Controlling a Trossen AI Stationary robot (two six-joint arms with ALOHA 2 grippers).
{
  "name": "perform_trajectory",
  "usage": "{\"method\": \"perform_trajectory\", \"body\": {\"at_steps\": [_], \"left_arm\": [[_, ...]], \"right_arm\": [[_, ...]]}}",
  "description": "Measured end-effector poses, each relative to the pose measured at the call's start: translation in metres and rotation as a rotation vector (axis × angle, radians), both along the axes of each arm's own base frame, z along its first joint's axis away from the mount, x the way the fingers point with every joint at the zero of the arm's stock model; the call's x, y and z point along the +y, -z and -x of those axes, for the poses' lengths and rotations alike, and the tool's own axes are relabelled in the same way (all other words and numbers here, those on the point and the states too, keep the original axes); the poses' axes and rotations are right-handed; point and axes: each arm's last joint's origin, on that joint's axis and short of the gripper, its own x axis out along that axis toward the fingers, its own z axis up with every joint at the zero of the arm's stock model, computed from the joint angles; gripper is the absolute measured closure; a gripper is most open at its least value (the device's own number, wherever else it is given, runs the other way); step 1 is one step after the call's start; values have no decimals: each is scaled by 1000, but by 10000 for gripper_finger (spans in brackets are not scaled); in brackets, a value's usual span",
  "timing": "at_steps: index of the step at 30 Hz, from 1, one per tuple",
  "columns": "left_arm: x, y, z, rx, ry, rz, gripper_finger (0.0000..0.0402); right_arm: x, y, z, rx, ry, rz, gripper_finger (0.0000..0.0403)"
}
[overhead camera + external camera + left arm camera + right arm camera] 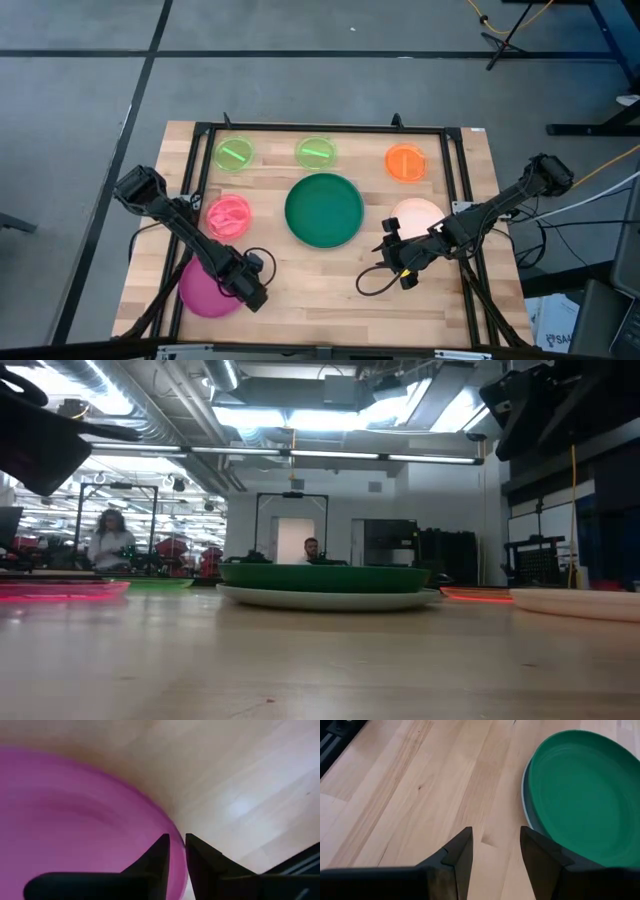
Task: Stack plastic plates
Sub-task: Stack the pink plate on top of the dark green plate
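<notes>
The dark green plate (pixel 323 210) sits nested on the light blue plate (pixel 529 812) at the table's middle. The magenta plate (pixel 203 291) is at the near left corner, with my left gripper (pixel 252 291) shut on its right-hand rim. The peach plate (pixel 417 213) lies at the right. My right gripper (pixel 392 258) hangs open beside it, over bare wood, facing the green plate (pixel 585 790). The pink-red plate (pixel 229 215) lies left of the green one. Two lime plates (pixel 234 153) (pixel 316 152) and the orange plate (pixel 405 162) lie along the far edge. My left gripper pinches the magenta plate's rim (pixel 172 827) on the side toward the table's middle, one finger (pixel 159 855) over the plate's inside and one (pixel 202 860) outside it. The fingers come from above. Whether the plate is lifted clear of the table, I cannot tell.
A black frame rail (pixel 320 128) runs round the tabletop. Bare wood lies between the two grippers along the near edge (pixel 320 290). A cable loop (pixel 372 283) hangs under my right gripper. People (pixel 110 545) show in the room beyond the table.
</notes>
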Motion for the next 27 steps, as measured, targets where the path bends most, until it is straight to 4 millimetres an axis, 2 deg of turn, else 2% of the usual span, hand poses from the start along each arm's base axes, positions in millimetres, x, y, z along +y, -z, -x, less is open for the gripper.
{"method": "perform_trajectory", "body": {"at_steps": [7, 18, 22, 27], "left_arm": [[0, 0, 2, 14, 108, 14, 338], [2, 1, 2, -20, 81, -53, 275], [1, 1, 4, -34, 107, -77, 286], [0, 1, 4, -56, 172, -92, 341]], "right_arm": [[0, 0, 0, 0, 0, 0, 249], [0, 0, 0, 1, 0, 0, 249], [0, 0, 0, 1, 0, 0, 249], [0, 0, 0, 1, 0, 0, 249]]}}
